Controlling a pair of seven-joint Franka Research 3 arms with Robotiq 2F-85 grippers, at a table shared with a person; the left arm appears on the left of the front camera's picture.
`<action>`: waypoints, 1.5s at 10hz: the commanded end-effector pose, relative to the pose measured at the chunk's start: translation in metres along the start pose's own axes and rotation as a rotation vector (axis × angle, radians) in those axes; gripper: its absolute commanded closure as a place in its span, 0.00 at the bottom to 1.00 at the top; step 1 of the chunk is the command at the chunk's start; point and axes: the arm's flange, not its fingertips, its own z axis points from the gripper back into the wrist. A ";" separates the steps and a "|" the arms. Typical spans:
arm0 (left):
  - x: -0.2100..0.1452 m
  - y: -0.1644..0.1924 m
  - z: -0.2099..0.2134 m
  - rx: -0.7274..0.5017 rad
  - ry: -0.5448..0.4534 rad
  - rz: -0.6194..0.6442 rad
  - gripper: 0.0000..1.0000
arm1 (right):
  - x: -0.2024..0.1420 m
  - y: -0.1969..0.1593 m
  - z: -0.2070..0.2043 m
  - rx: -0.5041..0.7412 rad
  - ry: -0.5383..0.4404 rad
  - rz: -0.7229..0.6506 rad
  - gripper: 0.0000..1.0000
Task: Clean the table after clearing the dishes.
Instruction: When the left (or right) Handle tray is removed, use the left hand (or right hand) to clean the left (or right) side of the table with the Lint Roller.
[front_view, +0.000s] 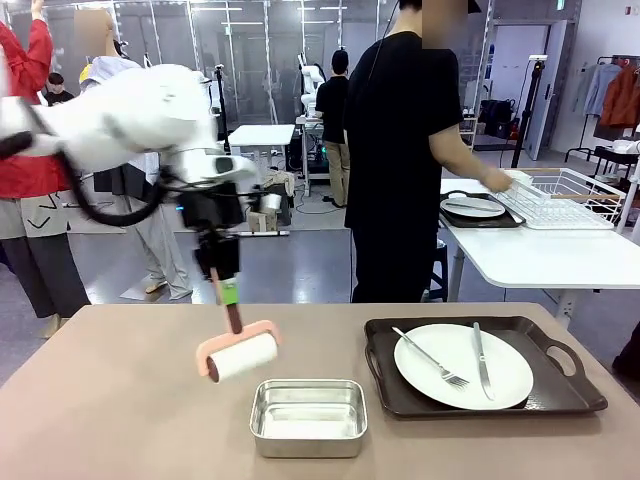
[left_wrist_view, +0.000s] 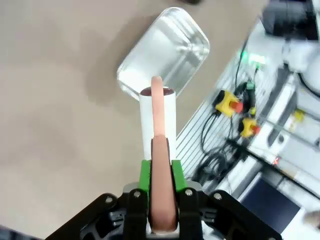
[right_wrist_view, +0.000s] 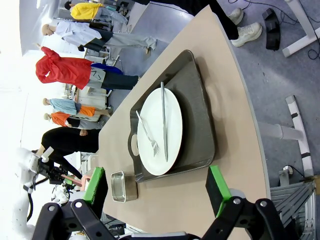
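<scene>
Front view: left gripper (front_view: 230, 293) clasps roller (front_view: 240, 357); steel pan (front_view: 307, 415) near.

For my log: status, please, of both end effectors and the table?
Left end effector shut on roller, over table. Right end effector open. Tray with plate on table; steel pan near roller.

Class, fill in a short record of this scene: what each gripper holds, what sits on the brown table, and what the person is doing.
Left gripper: shut on the pink handle of the roller, near the steel pan; no contact with the table
Right gripper: open, holding nothing
On table: steel pan; dark tray carrying a white plate with fork and knife
Person: at the white table, hand by a second tray
Dishes cleared: partly
</scene>
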 end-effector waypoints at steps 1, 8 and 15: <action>-0.055 0.021 -0.037 0.003 -0.340 0.415 0.87 | -0.004 0.001 0.002 0.001 0.010 0.013 0.00; -0.071 0.056 -0.029 -0.054 -0.301 0.410 0.87 | -0.004 0.001 0.002 0.001 0.010 0.013 0.00; -0.058 0.109 -0.044 -0.109 -0.450 0.557 0.79 | -0.004 0.001 0.002 0.001 0.010 0.013 0.00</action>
